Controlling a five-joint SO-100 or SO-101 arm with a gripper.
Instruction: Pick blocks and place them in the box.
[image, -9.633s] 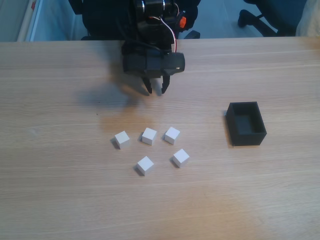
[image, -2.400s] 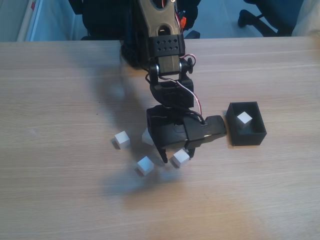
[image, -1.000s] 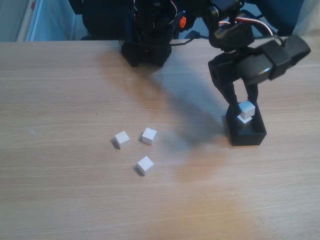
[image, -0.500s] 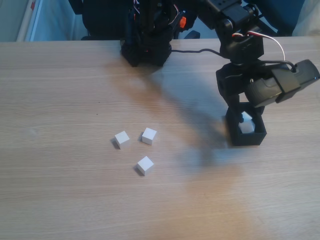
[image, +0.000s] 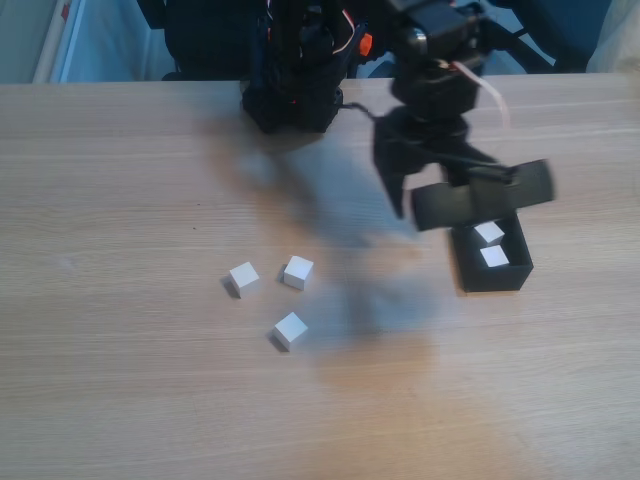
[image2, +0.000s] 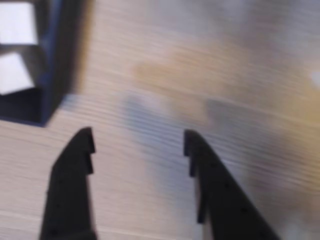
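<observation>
While gripper (image2: 137, 137) hangs spread — two blocks (image: 493, 257) inside box (image: 497, 277)

A light wooden tabletop (image: 120, 380) with fine lengthwise grain spans the fixed view, and soft dark shadows fall across its middle. Behind its far edge lies a pale blue-grey floor (image: 110, 40). At the upper right stands the black base of a chair (image: 510, 38), beside something dark blue (image: 565, 25).
</observation>
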